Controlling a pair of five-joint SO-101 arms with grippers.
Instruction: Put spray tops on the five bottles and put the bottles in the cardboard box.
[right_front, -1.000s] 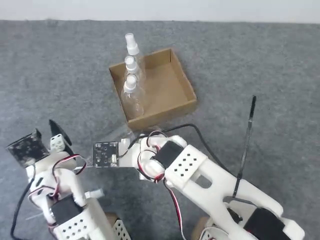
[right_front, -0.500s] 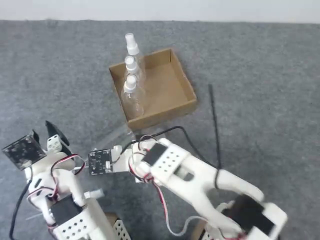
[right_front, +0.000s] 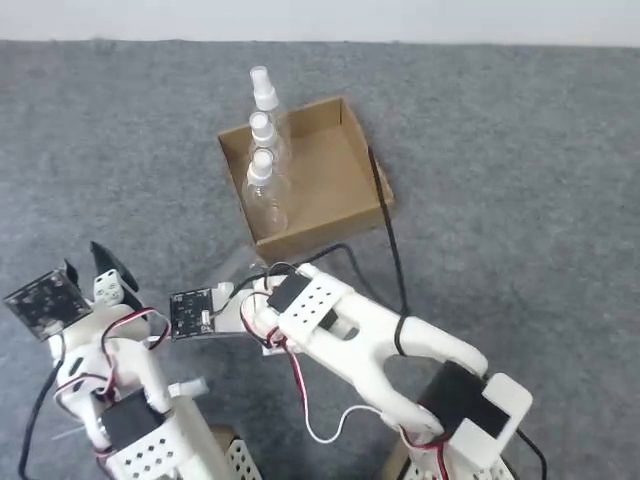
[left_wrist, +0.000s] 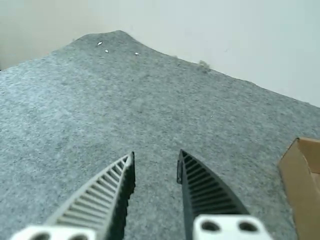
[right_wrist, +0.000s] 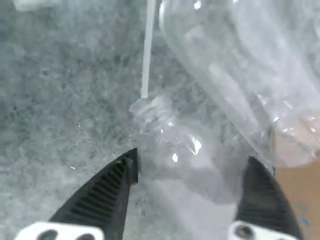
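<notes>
Three clear bottles with white spray tops (right_front: 262, 130) stand along the left wall of the cardboard box (right_front: 345, 190). In front of the box, two clear uncapped bottles (right_front: 238, 270) lie on the carpet. In the right wrist view my right gripper (right_wrist: 192, 159) is open, one finger on each side of the nearer bottle (right_wrist: 175, 150), whose neck points away. The second bottle (right_wrist: 235, 70) lies just beyond, and a white dip tube (right_wrist: 147, 50) ends at the nearer bottle's mouth. My left gripper (left_wrist: 155, 157) is open with nothing in it, held above bare carpet at the front left (right_front: 100, 262).
A loose white spray top (right_front: 190, 385) lies beside the left arm's base. A black cable (right_front: 390, 240) crosses the box's right corner. A box corner (left_wrist: 305, 170) shows in the left wrist view. Grey carpet (right_front: 520, 150) lies open to the right.
The right arm has swung round, its wrist shifting left and slightly down toward the lying bottles, and the black cable has moved left over the box's corner. The left arm has barely moved.
</notes>
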